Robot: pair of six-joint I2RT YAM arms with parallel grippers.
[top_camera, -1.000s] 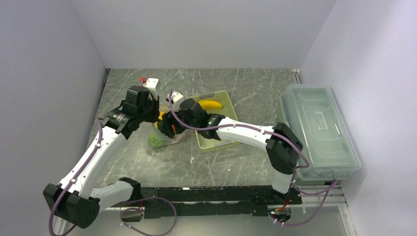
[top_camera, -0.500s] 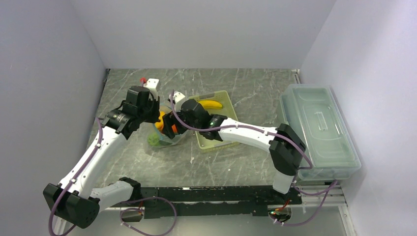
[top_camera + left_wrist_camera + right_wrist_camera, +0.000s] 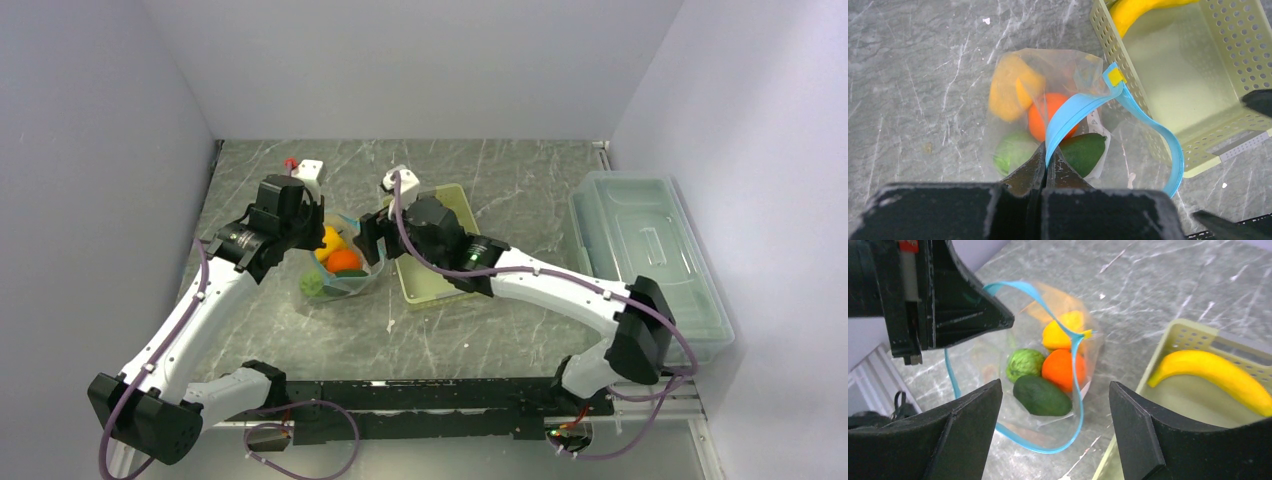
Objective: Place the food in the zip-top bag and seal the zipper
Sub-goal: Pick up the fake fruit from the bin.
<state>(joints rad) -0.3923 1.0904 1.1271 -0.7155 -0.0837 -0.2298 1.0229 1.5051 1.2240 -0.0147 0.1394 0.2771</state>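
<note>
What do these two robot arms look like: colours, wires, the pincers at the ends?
Both the left arm and right arm have smooth white tube segments joined by chunky black joint housings. A thin purple cable loops along each. The left gripper and right gripper end in matte black, wedge-shaped fingers. A small green light glows on the right arm.

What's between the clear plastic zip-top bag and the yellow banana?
Only the perforated wall of the pale yellow-green basket holding the yellow banana; the clear bag lies just outside it, as the left wrist view shows.
</note>
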